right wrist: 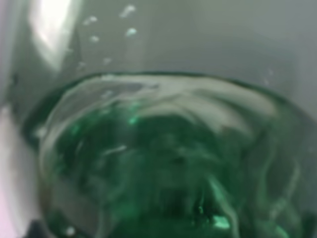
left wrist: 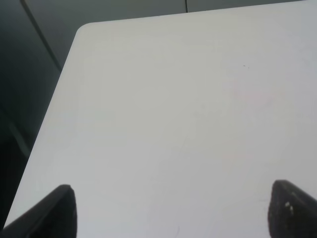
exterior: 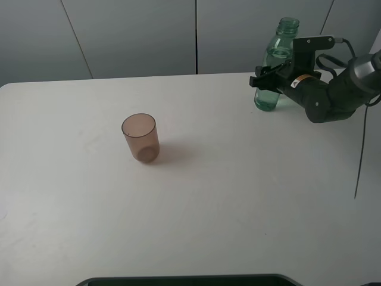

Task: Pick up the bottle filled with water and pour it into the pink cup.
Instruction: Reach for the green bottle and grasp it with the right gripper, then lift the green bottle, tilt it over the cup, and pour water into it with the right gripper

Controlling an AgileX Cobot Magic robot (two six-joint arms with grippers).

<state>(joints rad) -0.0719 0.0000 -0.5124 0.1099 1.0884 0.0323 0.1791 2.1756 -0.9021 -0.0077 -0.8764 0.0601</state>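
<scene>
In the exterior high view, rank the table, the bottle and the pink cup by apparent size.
1. table, by far the largest
2. bottle, clearly second, though it stands farther back
3. pink cup, smallest

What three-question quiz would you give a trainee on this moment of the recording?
1. True or false: the pink cup stands upright, well apart from the bottle.
2. Pick one. The bottle is: A) capped, B) upright with no cap, C) lying on its side.
3. Fill in: the right jaws are shut on the ____.

Key: 1 true; 2 B; 3 bottle.
</scene>
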